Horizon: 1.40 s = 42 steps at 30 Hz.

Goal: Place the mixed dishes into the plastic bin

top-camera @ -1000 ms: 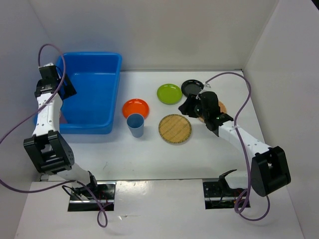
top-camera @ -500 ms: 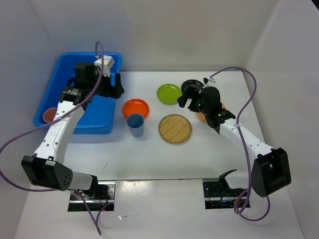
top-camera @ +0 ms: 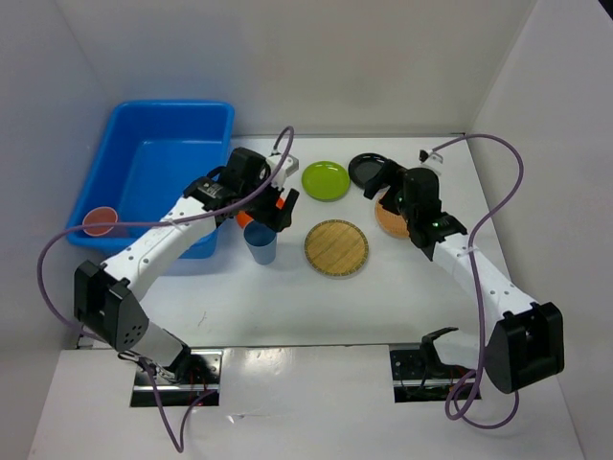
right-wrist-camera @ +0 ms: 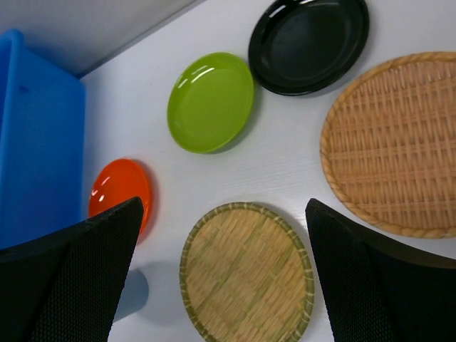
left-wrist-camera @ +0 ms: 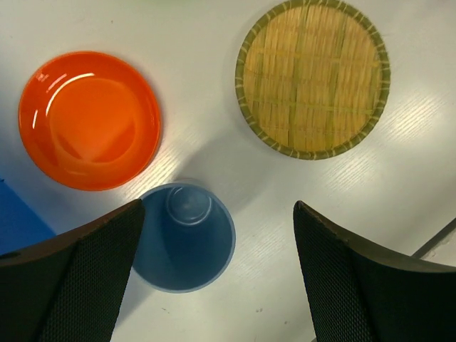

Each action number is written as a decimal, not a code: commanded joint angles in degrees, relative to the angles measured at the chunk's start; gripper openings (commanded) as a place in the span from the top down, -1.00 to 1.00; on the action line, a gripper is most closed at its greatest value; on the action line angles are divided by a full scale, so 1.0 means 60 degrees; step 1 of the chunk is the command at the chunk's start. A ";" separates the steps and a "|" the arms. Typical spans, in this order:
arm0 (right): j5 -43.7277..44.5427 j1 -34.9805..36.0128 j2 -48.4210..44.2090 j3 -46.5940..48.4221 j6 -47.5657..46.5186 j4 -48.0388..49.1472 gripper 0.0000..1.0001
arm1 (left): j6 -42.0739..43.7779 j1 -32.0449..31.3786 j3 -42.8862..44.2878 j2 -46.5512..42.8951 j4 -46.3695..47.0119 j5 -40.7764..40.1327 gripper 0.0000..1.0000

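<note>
Left tool [left-wrist-camera: 219,206], spread wide and empty, hangs above the upright blue cup [left-wrist-camera: 184,239], which sits nearer one finger: centre over it before descending. Right tool [right-wrist-camera: 224,214] gapes empty too. The plastic bin [top-camera: 172,103] stands near on the worktop [top-camera: 287,287], pink cup [top-camera: 99,221] seemingly inside.

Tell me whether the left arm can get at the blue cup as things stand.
Probably yes: the left tool hangs open just above the blue cup, nothing lies between them, and the orange plate sits off to the side.
</note>
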 commanded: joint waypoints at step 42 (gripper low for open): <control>0.0268 -0.0309 0.0784 -0.0674 0.0301 0.0095 -0.99 | -0.1383 -0.0068 0.2372 -0.0116 -0.1750 -0.2975 1.00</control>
